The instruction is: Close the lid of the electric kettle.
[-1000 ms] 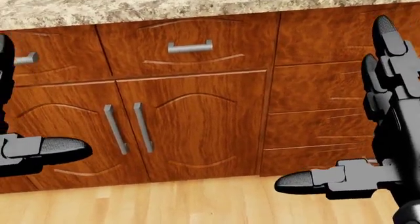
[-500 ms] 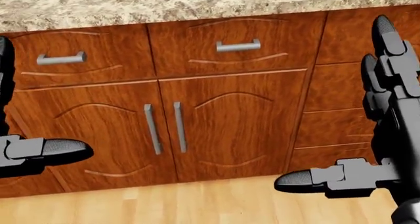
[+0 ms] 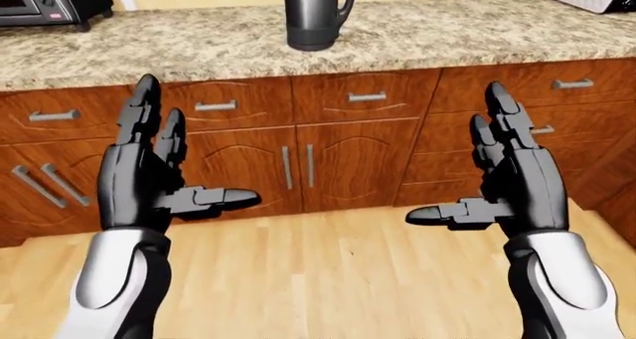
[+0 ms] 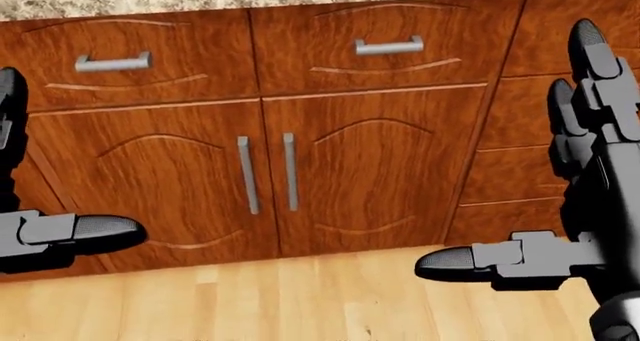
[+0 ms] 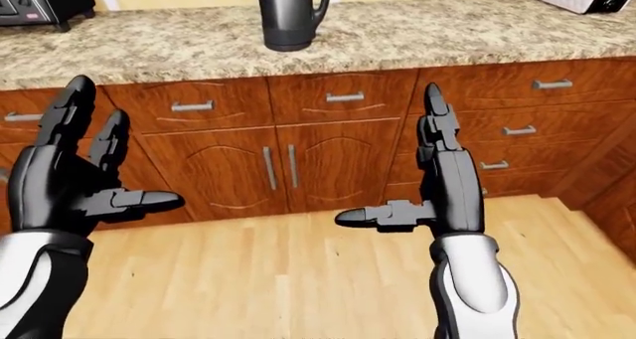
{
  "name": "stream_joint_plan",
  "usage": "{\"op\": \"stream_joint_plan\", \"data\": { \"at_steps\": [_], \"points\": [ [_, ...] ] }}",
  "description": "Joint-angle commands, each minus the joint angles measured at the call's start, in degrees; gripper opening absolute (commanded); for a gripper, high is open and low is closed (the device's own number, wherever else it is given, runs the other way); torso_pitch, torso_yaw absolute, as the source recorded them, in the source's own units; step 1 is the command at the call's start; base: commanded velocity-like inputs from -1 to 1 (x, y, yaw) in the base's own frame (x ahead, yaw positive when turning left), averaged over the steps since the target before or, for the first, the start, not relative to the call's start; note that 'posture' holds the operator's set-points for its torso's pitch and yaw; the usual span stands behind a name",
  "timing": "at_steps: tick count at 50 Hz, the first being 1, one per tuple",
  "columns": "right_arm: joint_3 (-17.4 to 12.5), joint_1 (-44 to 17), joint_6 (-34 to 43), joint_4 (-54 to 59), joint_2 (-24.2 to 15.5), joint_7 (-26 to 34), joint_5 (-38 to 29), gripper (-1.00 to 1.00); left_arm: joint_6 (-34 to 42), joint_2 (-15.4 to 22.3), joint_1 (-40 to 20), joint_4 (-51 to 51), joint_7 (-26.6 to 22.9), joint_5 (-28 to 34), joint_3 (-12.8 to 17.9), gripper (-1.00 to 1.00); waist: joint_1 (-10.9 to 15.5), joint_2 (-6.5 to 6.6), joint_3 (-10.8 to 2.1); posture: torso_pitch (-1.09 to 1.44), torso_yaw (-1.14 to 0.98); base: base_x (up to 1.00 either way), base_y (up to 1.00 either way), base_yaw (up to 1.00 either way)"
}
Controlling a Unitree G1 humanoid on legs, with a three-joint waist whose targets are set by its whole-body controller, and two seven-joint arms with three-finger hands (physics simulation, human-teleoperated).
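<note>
Left-eye view: electric kettle (image 3: 316,15), dark steel body, handle to its right, stands on the granite counter (image 3: 447,37) a little in from its near edge, above the seam between two drawers; its top is cut off, lid state cannot be told. Left hand (image 3: 149,171) and right hand (image 3: 512,179) raised over the wood floor (image 3: 328,272), fingers straight and close together, thumbs pointing inward, holding nothing. Black oven (image 3: 50,2) at counter's far left corner. No readable writing anywhere.
</note>
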Motion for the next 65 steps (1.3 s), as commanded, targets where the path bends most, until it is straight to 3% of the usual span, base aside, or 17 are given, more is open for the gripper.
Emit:
{"op": "stream_joint_plan", "data": {
  "at_steps": [1,17,18,24,29,30,33,38,42,43,45,51,53,55,56,58,65],
  "points": [
    [0.1,-1.0,-2.1,-1.2,-0.2,-0.6,0.5,1.0,-2.5,0.3,-0.8,-1.0,-0.5,0.8,0.1,1.0,0.0,0.06,-0.89,0.0,0.0,0.0,0.0,0.0],
    [0.9,-1.1,-0.6,-1.0,-0.8,-0.7,-0.8,1.0,-2.5,-0.3,-0.5,-1.2,-1.3,1.6,0.2,1.0,-0.1,0.05,-1.44,0.0,0.0,0.0,0.0,0.0],
    [0.9,-1.2,-0.6,-1.0,-0.7,-0.7,-0.8,1.0,-2.1,-0.2,-0.7,-1.4,-1.2,1.5,0.3,1.0,-0.2,0.21,-2.59,0.0,0.0,0.06,0.0,0.0],
    [1.1,-1.1,-0.8,-0.6,-0.7,-0.6,-1.1,1.0,-2.0,0.0,-0.9,-1.3,-1.3,1.3,0.6,1.0,-0.3,1.3,1.02,0.0,0.0,0.21,0.0,0.0],
    [0.9,-1.1,-1.1,-0.4,-0.6,-0.5,-1.2,1.0,-2.8,0.1,-0.6,-0.8,-1.4,1.8,0.3,1.0,-0.4,3.46,0.96,0.0,0.0,0.26,0.0,0.0],
    [0.8,-0.9,-1.3,-0.3,-0.5,-0.5,-1.1,1.0,-2.1,0.1,-0.9,-1.2,-1.3,1.5,0.5,1.0,-0.1,2.16,0.65,0.0,0.0,0.27,0.0,0.0],
    [1.0,-0.8,-1.3,-0.3,-0.5,-0.5,-1.2,1.0,-2.6,0.1,-0.7,-0.8,-1.5,1.8,0.5,1.0,-0.1,3.17,0.68,0.0,0.0,0.26,0.0,0.0],
    [1.0,-1.0,-0.7,-0.8,-0.6,-0.4,-1.3,1.0,-2.9,0.0,-0.6,-0.6,-1.6,1.9,0.4,1.0,0.2,1.07,0.79,0.0,0.0,0.26,0.0,0.0],
    [1.1,-1.1,-0.6,-0.8,-0.6,-0.4,-1.5,1.0,-2.4,0.0,-0.7,-1.0,-1.5,1.9,0.4,1.0,0.3,-3.94,-0.03,0.0,0.0,0.26,0.0,0.0],
    [1.0,-0.9,-0.9,-0.6,-0.5,-0.4,-1.4,1.0,-2.5,-0.1,-0.8,-0.9,-1.5,1.9,0.4,1.0,-0.2,-1.9,0.16,0.0,0.0,0.27,0.0,0.0],
    [1.0,-0.8,-1.0,-0.6,-0.5,-0.4,-1.4,1.0,-3.6,-0.2,-0.3,-0.2,-1.9,2.3,0.2,1.0,-0.2,-2.83,0.32,0.0,0.0,0.27,0.0,0.0],
    [1.3,-0.4,-2.2,0.3,-0.5,-0.4,-1.7,1.0,-4.0,-0.3,-0.2,0.2,-2.1,2.6,0.1,1.0,-0.6,0.14,0.92,0.0,0.0,0.26,0.0,0.0],
    [1.5,-0.5,-1.7,0.1,-0.5,-0.4,-1.9,1.0,-3.4,-0.3,-0.3,-0.3,-2.0,2.4,0.3,1.0,-1.0,2.18,0.63,0.0,0.0,0.27,0.0,0.0],
    [1.4,-0.1,-2.4,0.5,-0.4,-0.3,-2.0,1.0,-2.8,-0.2,-0.5,-0.8,-1.8,2.1,0.5,1.0,-1.1,5.85,-0.61,0.0,0.0,0.27,0.0,0.0],
    [1.5,-0.2,-2.2,0.6,-0.4,-0.3,-2.1,1.0,-2.9,-0.2,-0.5,-0.7,-1.9,2.1,0.5,1.0,-0.2,3.55,0.2,0.0,0.0,0.26,0.0,0.0],
    [1.3,0.0,-3.1,1.2,-0.3,-0.2,-2.1,1.0,-2.5,-0.1,-0.7,-0.9,-1.7,1.9,0.7,1.0,-0.2,4.36,0.53,0.0,0.0,0.26,0.0,0.0],
    [1.3,-0.3,-1.9,0.5,-0.4,0.1,-2.6,1.0,-2.7,0.0,-0.5,-0.9,-1.8,1.8,0.8,1.0,0.7,0.48,0.53,0.0,0.0,0.26,0.0,0.0]
  ]
}}
